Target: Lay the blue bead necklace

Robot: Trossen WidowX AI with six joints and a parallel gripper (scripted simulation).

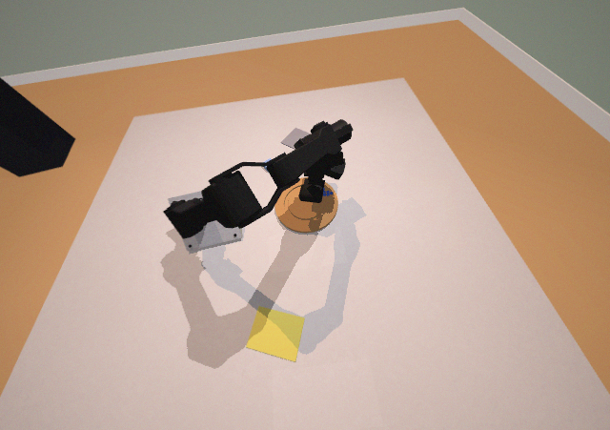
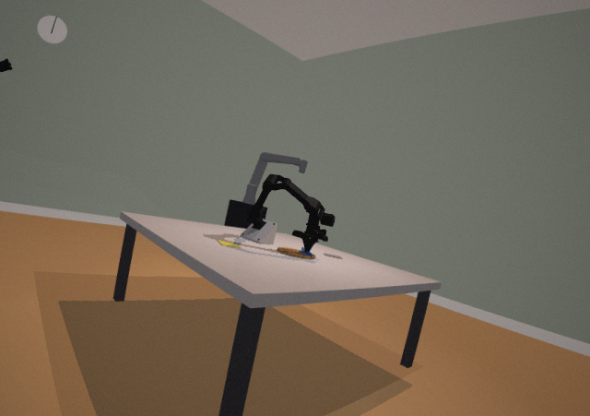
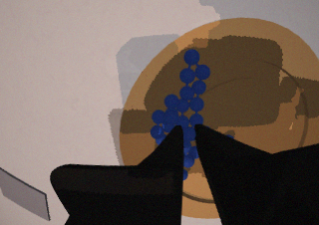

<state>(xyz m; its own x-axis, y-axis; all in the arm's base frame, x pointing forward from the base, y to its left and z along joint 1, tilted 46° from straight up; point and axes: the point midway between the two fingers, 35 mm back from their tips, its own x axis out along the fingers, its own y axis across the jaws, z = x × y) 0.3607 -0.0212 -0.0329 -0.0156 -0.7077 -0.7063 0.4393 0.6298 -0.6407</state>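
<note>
The round wooden bead board (image 1: 296, 215) (image 2: 286, 250) (image 3: 239, 28) lies on the table, with a thin circular groove in its top. The blue bead necklace (image 1: 327, 193) (image 2: 302, 251) (image 3: 186, 93) lies bunched on one side of the board, at the left of it in the wrist view. Several of its beads form a clump away from the groove's right side. My gripper (image 2: 308, 250) (image 3: 187, 131) points down over the board and is shut on part of the necklace, with beads showing between and below the fingertips. In the top view the fingertips are hidden.
A yellow square (image 1: 276, 334) (image 2: 229, 243) lies flat on the table. A small greyish flat piece (image 1: 294, 137) (image 2: 332, 255) (image 3: 26, 195) lies beyond the board. The arm's light base block (image 1: 216, 240) (image 2: 265, 233) stands beside the board. A grey angled arm (image 2: 283, 158) rises behind the table.
</note>
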